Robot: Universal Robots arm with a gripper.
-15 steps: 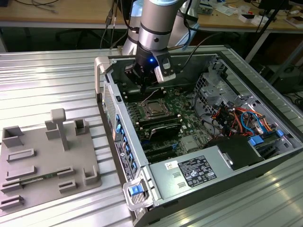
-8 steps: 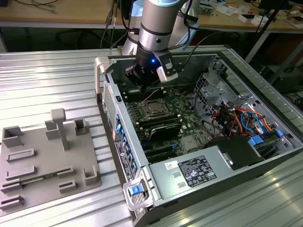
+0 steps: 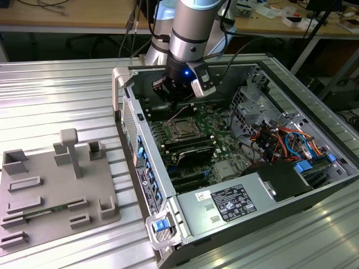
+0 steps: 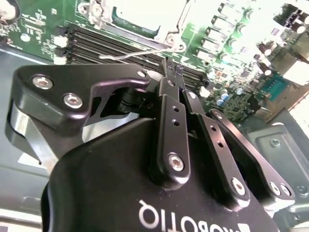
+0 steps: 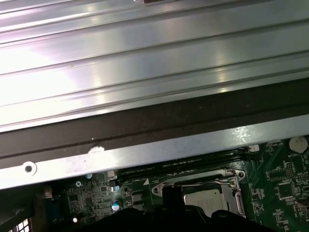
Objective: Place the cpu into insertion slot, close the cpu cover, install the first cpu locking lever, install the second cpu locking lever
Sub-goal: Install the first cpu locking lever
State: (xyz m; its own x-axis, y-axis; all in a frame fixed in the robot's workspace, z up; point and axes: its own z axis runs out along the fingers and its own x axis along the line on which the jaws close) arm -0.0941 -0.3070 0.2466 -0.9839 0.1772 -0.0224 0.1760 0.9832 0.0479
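Note:
The cpu (image 5: 208, 202) lies in the insertion slot (image 3: 182, 129) on the green motherboard, its silver top showing through the window of the cpu cover (image 5: 193, 180), which lies flat over it. In the second wrist view the cpu (image 4: 140, 14) is a bright square inside the cover's frame (image 4: 171, 31). A thin wire locking lever (image 4: 130, 54) runs along the slot's edge, over the memory slots. My gripper (image 4: 172, 65) is shut, its tips together just beside the lever's end; I cannot tell whether they touch it. In the exterior view the gripper (image 3: 178, 103) hangs just behind the slot.
Black memory slots (image 3: 188, 150) lie next to the socket. The case's metal wall (image 5: 145, 150) rises close behind the gripper. Drive cables (image 3: 286, 140) and a power supply (image 3: 230, 204) fill the exterior view's right. A grey fixture plate (image 3: 50, 190) lies outside the case at the left.

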